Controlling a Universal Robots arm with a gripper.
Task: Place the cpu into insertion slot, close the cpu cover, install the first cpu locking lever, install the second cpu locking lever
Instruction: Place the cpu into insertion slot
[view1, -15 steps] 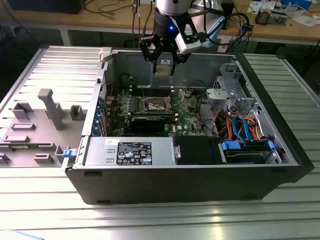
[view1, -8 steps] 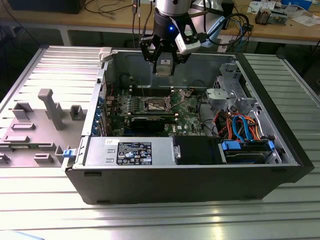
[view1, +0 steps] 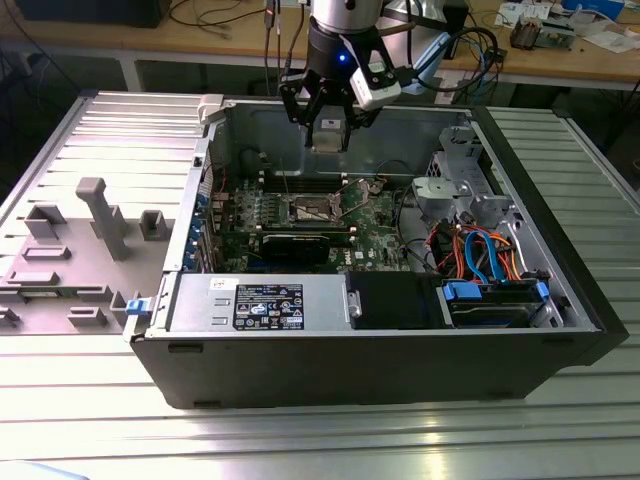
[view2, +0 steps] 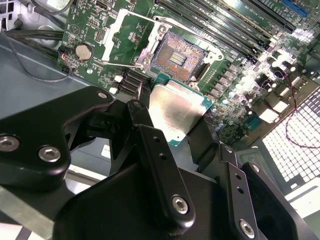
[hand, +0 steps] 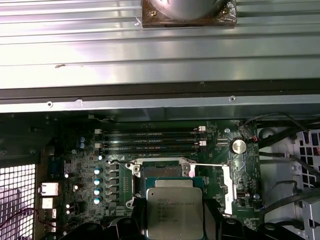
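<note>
Table: ribbed grey metal top (view1: 300, 440), with an open black computer case (view1: 350, 360) lying on it.
Green board: it sits flat on the floor of the case, and the insertion slot (view1: 312, 208) is near its middle.
Insertion slot: small dark square with a silver rim, open, with nothing inside it in both wrist views (view2: 177, 56) (hand: 162, 172).
Cpu cover: the thin silver frame (hand: 226, 190) is flipped open and lies just beside the insertion slot, not over it.
Memory slots: long black strips (hand: 150, 137) run side by side on the board near the insertion slot.
Round battery: a shiny coin-shaped one (hand: 240, 146) sits on the board, on the cover's side of the insertion slot.
Cpu: flat silver-grey square (view2: 175, 112) (hand: 175, 210), up in the air, apart from the insertion slot and not yet in it.
Gripper: the black gripper (view1: 328, 130) hangs above the insertion slot, and its fingers (view2: 155, 150) pinch the cpu by two opposite edges.
</note>
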